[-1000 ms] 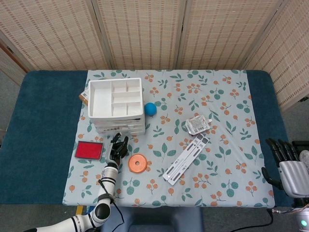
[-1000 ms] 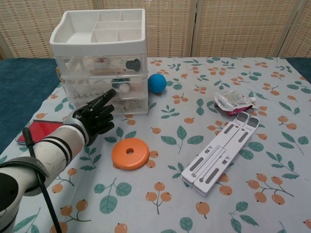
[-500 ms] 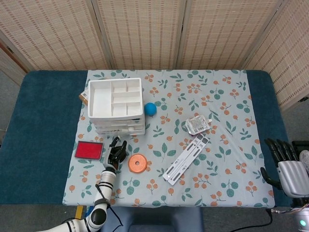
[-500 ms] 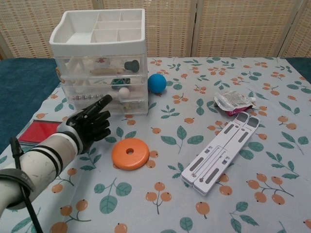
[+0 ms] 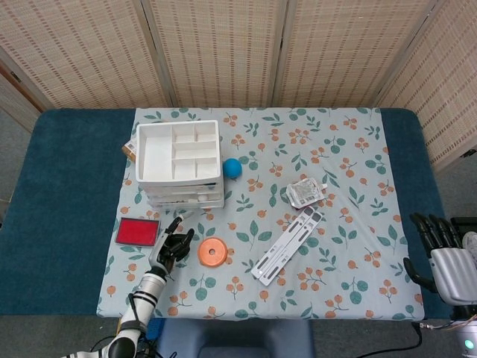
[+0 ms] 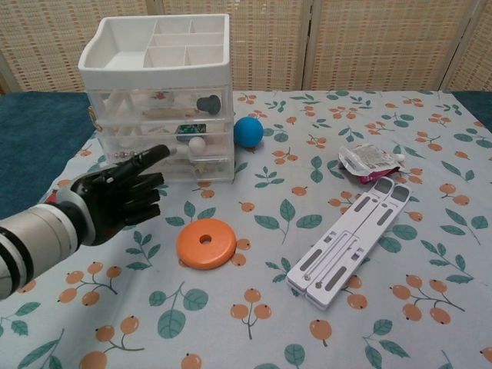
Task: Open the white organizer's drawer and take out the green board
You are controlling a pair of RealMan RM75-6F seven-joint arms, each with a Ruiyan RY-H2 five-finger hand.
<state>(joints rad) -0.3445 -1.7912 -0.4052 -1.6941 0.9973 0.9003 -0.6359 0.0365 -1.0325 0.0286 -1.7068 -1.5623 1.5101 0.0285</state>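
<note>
Presently we find the white plastic three-drawer organizer (image 6: 157, 96) standing at the far left of the floral tablecloth (image 6: 400, 254), all drawers closed. The green board cannot be made out with certainty; a dark greenish item shows through the middle drawer front, but we cannot confirm it. Our black left hand (image 6: 121, 194) hovers just in front of the lowest drawer, one finger extended toward its front, the others curled, holding nothing and not touching. Our right hand (image 5: 447, 257) rests well apart at the table's right edge, fingers spread and empty. We judge the task at the approach step: no drawer is yet drawn. The next move calls for hooking the round knob (image 6: 197, 144) of the chosen drawer and pulling straight toward us.
</note>
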